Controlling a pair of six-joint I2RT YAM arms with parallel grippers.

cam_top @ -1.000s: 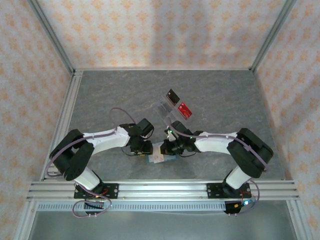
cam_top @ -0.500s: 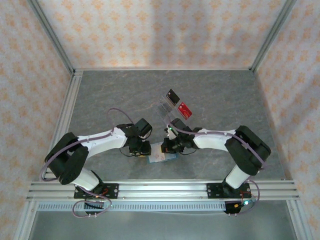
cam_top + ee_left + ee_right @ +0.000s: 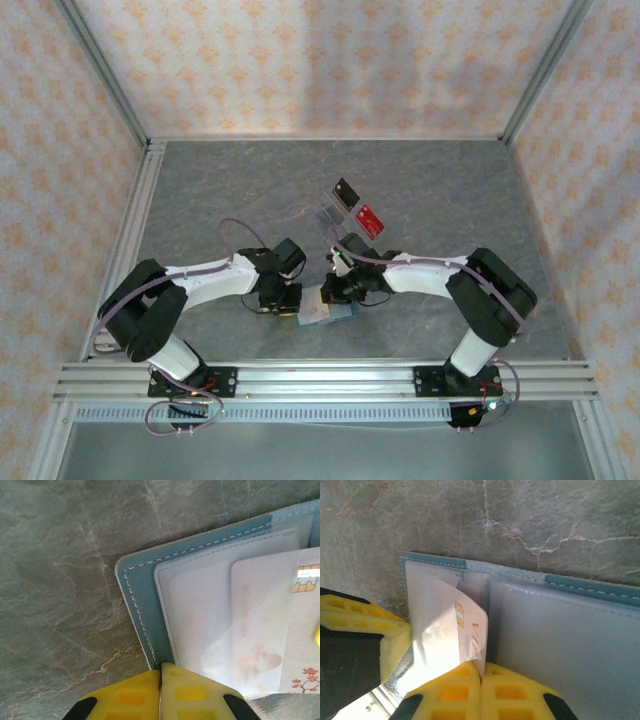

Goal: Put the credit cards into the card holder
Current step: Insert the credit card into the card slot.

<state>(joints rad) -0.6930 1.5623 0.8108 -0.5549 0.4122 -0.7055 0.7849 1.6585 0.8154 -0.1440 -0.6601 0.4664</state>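
The card holder [image 3: 142, 595], a stitched teal cover with frosted plastic pockets, lies open on the grey marbled tabletop [image 3: 200, 200], near centre. The black card [image 3: 345, 192] and red card [image 3: 370, 220] sit farther back. Both arms bend inward. The left tool [image 3: 160, 680] has its tips together at the holder's edge. The right tool [image 3: 481, 676] is clamped on a pale card [image 3: 467, 630].
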